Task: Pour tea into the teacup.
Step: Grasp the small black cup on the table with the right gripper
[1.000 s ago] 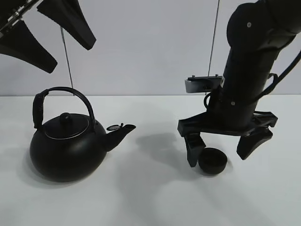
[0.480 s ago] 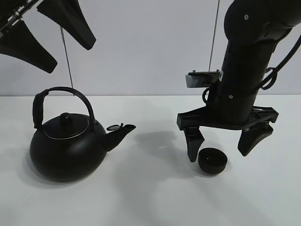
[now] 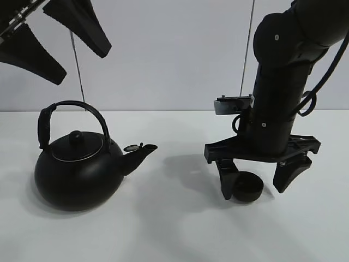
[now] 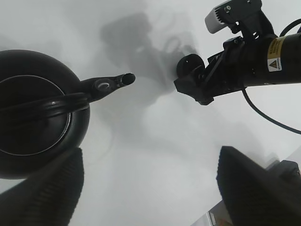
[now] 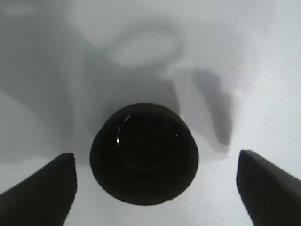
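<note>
A: Setting?
B: White table, plain pale wall behind it with two thin dark vertical lines. Soft grey shadows lie on the table.

A: What's on it?
B: A kettle on the left side, upright, lid on, handle arched over the top, spout aimed to the right. The teacup stands upright on the table well apart from the kettle, on the right, mouth up. Its inside is too dark to tell any contents.

A: Right arm pose?
B: It drops nearly vertical from the top right, right gripper pointing down with its tips low beside the table. The fingers straddle the teacup, one on each side. The wrist view shows bare table between each finger and the cup, so the jaws are apart and grip nothing.

A: Left one?
B: Only the left gripper shows, high at the top left above the kettle. Jaws spread wide, nothing between them. Its wrist view looks down on the kettle and the right arm.
</note>
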